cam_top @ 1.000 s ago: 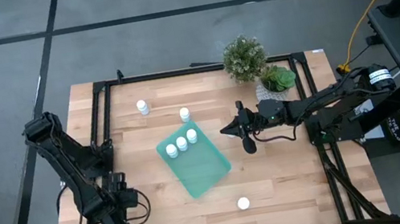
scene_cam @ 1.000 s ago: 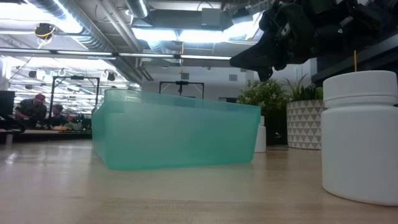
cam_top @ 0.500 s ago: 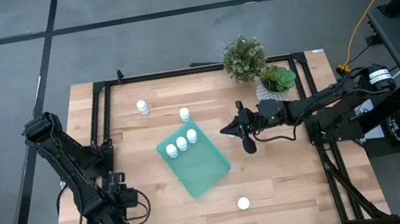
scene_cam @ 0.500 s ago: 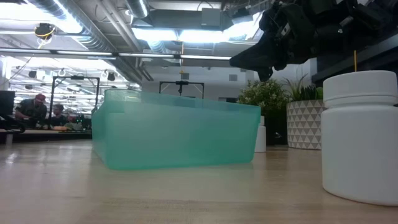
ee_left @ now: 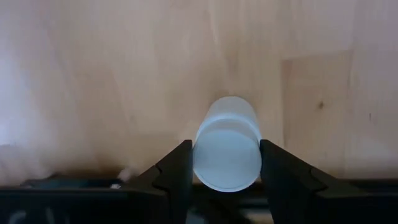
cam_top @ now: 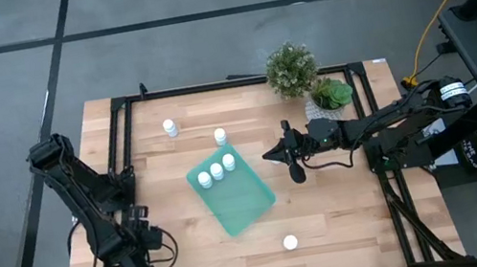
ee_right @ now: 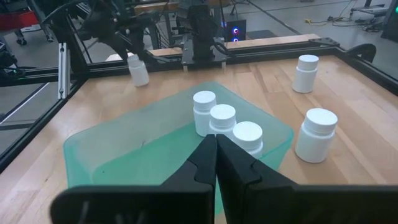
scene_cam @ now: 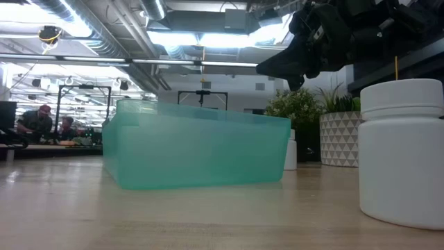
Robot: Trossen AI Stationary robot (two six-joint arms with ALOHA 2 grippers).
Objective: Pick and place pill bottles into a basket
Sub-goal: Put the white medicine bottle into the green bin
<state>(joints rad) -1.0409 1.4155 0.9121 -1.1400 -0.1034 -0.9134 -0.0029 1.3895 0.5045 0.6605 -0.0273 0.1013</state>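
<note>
From above, the basket (cam_top: 233, 192) lay mid-tabletop with three bottles (cam_top: 217, 170) in its far corner. One bottle (cam_top: 219, 136) stood just beyond it, another (cam_top: 168, 127) farther toward the back left, a third (cam_top: 290, 241) near the front edge. The left gripper (cam_top: 146, 250) sat low at the front-left corner, well apart from the basket; the right gripper (cam_top: 287, 154) hovered just right of it.

At tabletop height, the front bottle (scene_cam: 401, 151) loomed close, the basket's wall (scene_cam: 198, 154) behind it, the right arm overhead.

The left wrist view showed its jaws clamped on a bottle (ee_left: 227, 151), gripped by the sides over bare tabletop (ee_left: 124, 81). The carry to the basket looked long; I judged a smooth, round bottle might slip or twist out if the grip were light.

The right wrist view showed its jaws together, empty, above the basket rim (ee_right: 93, 134). A crowded corner (ee_right: 222, 118) might topple if a bottle landed there.
</note>
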